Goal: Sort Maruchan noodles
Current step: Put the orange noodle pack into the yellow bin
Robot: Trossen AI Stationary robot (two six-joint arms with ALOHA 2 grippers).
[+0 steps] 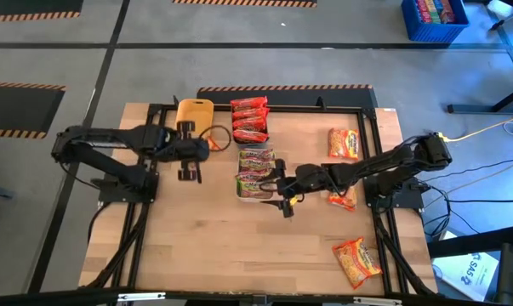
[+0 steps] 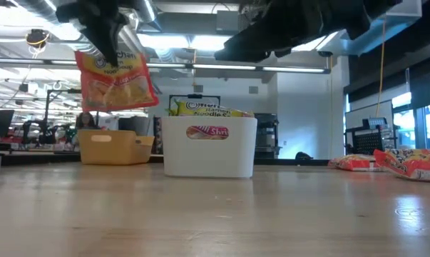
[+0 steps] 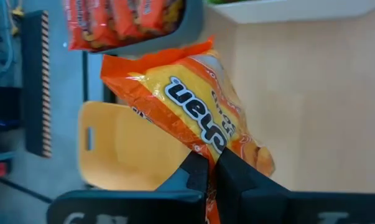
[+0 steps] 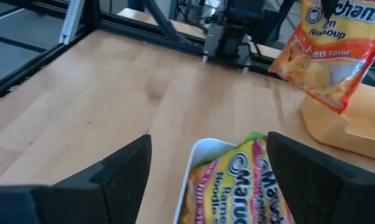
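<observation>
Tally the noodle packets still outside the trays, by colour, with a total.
Orange-yellow packets lying on the table: 3
Orange-yellow packet in the air, held by the left gripper: 1
Red packets outside: 0
Green-pink packets outside: 0
Total: 4

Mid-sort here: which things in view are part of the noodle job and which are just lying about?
Part of the job:
- orange-yellow packet held by the shut left gripper
- green-pink packets in the white tray under the open right gripper
- red packets
- yellow tray
- loose orange-yellow packets

Lying about:
- blue crate on the floor
- yellow cable
</observation>
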